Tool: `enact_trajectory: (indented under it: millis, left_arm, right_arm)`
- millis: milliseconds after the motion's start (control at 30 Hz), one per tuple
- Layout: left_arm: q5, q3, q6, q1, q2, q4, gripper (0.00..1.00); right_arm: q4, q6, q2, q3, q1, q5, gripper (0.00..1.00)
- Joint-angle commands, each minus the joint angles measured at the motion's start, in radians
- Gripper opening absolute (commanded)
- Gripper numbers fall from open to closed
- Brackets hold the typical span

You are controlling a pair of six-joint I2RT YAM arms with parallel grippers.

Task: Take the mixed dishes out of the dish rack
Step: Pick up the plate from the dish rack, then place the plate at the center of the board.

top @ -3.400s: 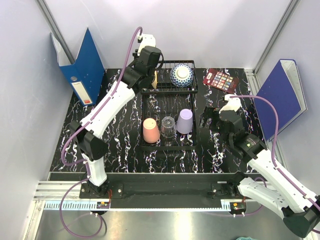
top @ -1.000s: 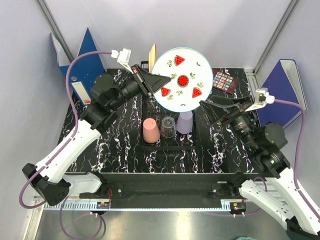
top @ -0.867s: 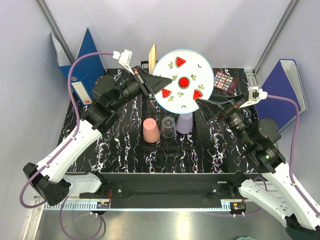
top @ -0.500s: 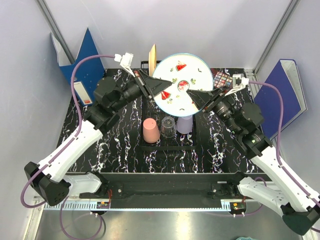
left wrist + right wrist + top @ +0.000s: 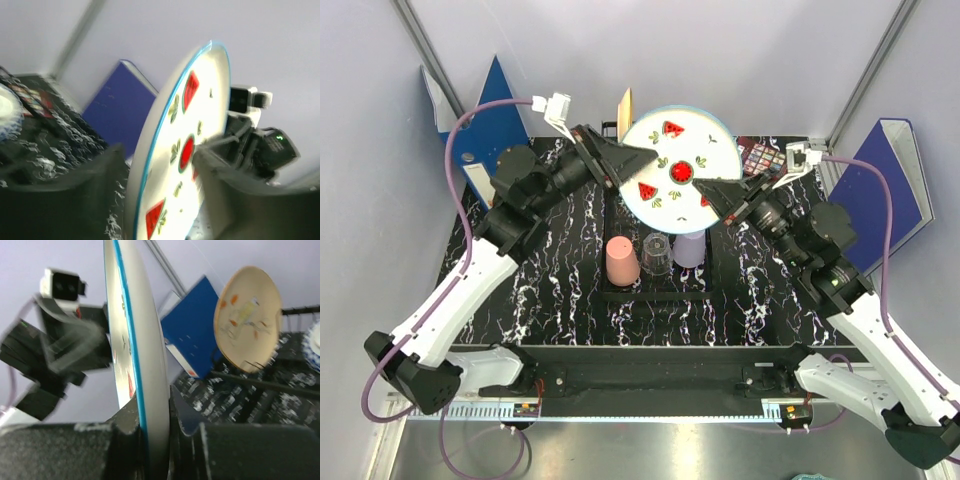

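One white plate (image 5: 680, 172) is held aloft over the dish rack (image 5: 660, 285), the left gripper (image 5: 642, 158) opening to let go of its left rim, the right gripper (image 5: 714, 190) clamping its right. One cream plate (image 5: 624, 112) stands in the rack, plus three cups: salmon-pink cup (image 5: 621, 261), clear glass cup (image 5: 656, 254), lavender cup (image 5: 689, 250).

the top view looks steeply down from above and behind both arm bases, far enough off to take in the whole counter (image 5: 570, 290). the left wrist view sits just behind the left pincer (image 5: 160, 167), looking along its fingers, very close to the white plate (image 5: 185, 145) between them; beyond the pincer it faces the right arm (image 5: 260, 145) and a blue binder (image 5: 115, 105). the right wrist view sits just behind the right pincer (image 5: 155, 415), seeing that plate edge-on; beyond the pincer lie the left arm (image 5: 55, 350), a second blue binder (image 5: 192, 325) and a cream plate (image 5: 247, 320). all three views share the white plate.
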Motion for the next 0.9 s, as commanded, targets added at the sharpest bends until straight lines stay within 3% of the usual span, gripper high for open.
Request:
enact_trajectory:
  millis: [0, 33, 100, 233, 400, 467, 500, 567, 700, 867]
  left_arm:
    - [-0.081, 0.111, 0.018, 0.065, 0.014, 0.001, 0.92]
    - [-0.087, 0.131, 0.019, 0.085, 0.017, -0.009, 0.99]
    - [-0.098, 0.148, 0.019, 0.108, 0.023, -0.044, 0.99]
    - [-0.161, 0.172, 0.024, 0.200, -0.018, -0.108, 0.99]
    - [-0.261, 0.087, 0.085, 0.241, -0.146, -0.118, 0.99]
    - [-0.264, 0.065, 0.091, 0.241, -0.190, -0.119, 0.99]
    - [-0.261, 0.045, 0.096, 0.240, -0.201, -0.122, 0.99]
    - [-0.264, 0.021, 0.100, 0.238, -0.239, -0.124, 0.99]
    - [-0.288, -0.067, 0.122, 0.215, -0.298, -0.127, 0.99]
    - [-0.343, -0.128, 0.186, 0.183, -0.377, -0.182, 0.99]
  right_arm:
    - [-0.103, -0.146, -0.015, 0.075, -0.008, 0.053, 0.00]
    - [-0.106, -0.148, -0.019, 0.087, -0.008, 0.064, 0.00]
    - [-0.152, -0.158, -0.026, 0.105, -0.008, 0.081, 0.00]
    - [-0.229, -0.201, -0.048, 0.186, -0.011, 0.304, 0.00]
    - [-0.331, -0.278, 0.004, 0.331, -0.089, 0.516, 0.00]
    - [-0.367, -0.266, 0.071, 0.423, -0.172, 0.489, 0.00]
    - [-0.414, -0.202, 0.101, 0.488, -0.321, 0.374, 0.00]
    - [-0.454, -0.101, 0.188, 0.542, -0.458, 0.252, 0.00]
    - [-0.470, -0.022, 0.331, 0.645, -0.564, 0.184, 0.00]
    - [-0.424, 0.131, 0.470, 0.652, -0.741, 0.098, 0.00]
